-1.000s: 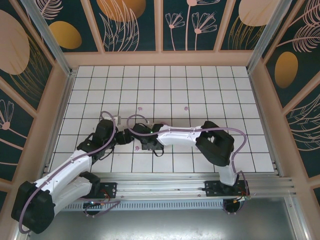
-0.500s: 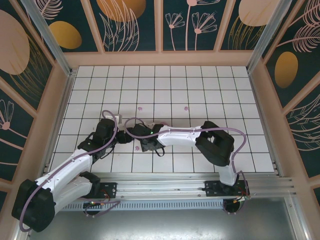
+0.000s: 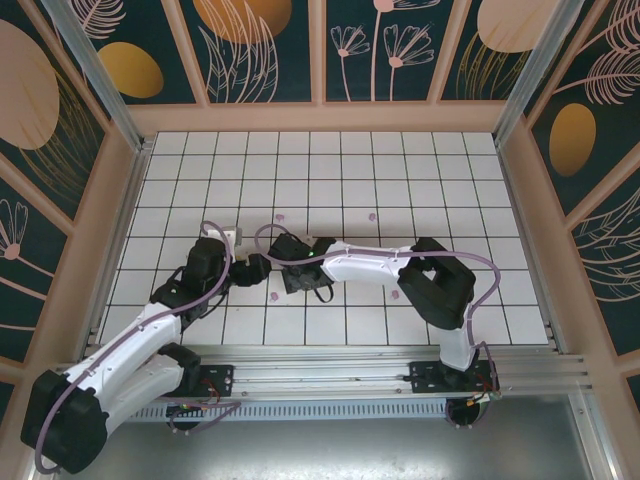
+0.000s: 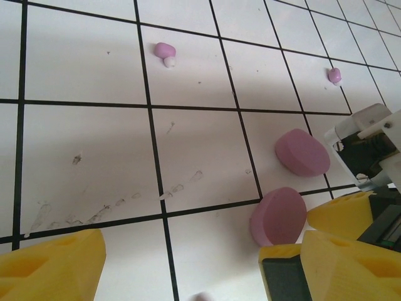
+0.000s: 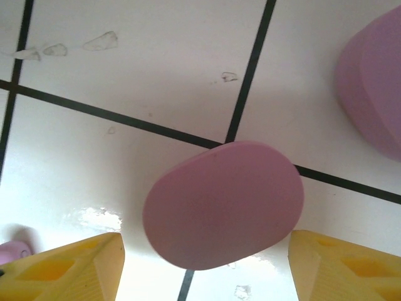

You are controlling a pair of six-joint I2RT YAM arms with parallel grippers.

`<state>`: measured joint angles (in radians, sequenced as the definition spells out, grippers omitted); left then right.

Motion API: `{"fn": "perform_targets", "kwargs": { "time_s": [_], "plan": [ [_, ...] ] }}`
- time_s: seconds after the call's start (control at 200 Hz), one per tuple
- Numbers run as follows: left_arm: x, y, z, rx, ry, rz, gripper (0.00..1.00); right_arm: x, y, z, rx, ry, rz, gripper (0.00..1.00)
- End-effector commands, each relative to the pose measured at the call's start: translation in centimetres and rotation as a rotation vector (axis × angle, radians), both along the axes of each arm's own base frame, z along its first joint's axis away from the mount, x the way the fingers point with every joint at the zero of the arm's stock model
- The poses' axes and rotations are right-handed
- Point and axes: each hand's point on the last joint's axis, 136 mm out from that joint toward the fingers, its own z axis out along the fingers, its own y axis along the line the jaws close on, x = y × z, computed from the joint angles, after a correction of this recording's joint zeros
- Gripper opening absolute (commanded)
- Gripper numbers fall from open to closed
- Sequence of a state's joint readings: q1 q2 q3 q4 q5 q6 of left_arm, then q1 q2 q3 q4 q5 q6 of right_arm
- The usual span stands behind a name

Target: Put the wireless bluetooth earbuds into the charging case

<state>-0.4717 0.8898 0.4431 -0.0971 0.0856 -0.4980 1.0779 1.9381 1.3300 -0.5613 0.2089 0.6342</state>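
Note:
Two pink-purple ovals lie on the white tiles: one (image 5: pixel 224 204) sits between my right gripper's (image 5: pixel 205 241) open yellow fingers without touching them, the other (image 5: pixel 373 81) just beyond it. From the left wrist the same ovals appear as a near one (image 4: pixel 278 216) and a far one (image 4: pixel 302 152). My left gripper (image 4: pixel 182 276) is open over bare tile beside the near oval. Tiny earbuds lie apart: one (image 4: pixel 165 51) with a white tip, one (image 4: pixel 334 75) farther right, one (image 5: pixel 9 251) by my right gripper's left finger. From above, both grippers meet, left (image 3: pixel 257 267) and right (image 3: pixel 283 272).
In the top view, loose earbuds lie at mid-floor (image 3: pixel 281 215) and to its right (image 3: pixel 372 215), and another (image 3: pixel 273 296) lies just in front of the grippers. Wooden walls (image 3: pixel 320 118) ring the tiled floor. The right arm's elbow (image 3: pixel 435 285) rests low at the right.
The right gripper has crept a little away from its base, and the left one has barely moved. Nothing has been grasped.

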Motion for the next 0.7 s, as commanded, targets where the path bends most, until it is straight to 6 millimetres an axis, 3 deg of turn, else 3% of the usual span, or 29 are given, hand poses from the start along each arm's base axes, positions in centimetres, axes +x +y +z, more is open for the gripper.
{"fn": "perform_targets", "kwargs": {
  "time_s": [0.0,0.175,0.355,0.48,0.556,0.696],
  "plan": [
    [0.0,0.2,0.2,-0.009,-0.019,0.013,0.81,0.2,1.1,0.3,0.026,0.007,0.016,0.69],
    [-0.1,0.2,0.0,0.002,-0.015,0.008,0.81,0.9,0.8,-0.1,0.015,0.003,0.012,0.58],
    [0.0,0.2,0.3,0.044,-0.027,-0.02,0.81,1.8,0.7,1.2,0.017,-0.028,0.036,0.45],
    [0.1,-0.1,0.4,0.044,-0.053,-0.044,0.81,2.1,0.4,2.0,0.011,-0.049,0.077,0.42],
    [0.1,-0.2,0.5,0.049,-0.062,-0.056,0.81,2.3,0.0,2.3,0.004,-0.052,0.077,0.46],
    [0.2,0.2,0.5,0.064,-0.072,-0.044,0.81,2.8,-1.8,3.1,0.024,-0.031,-0.058,0.68]
  ]
}}
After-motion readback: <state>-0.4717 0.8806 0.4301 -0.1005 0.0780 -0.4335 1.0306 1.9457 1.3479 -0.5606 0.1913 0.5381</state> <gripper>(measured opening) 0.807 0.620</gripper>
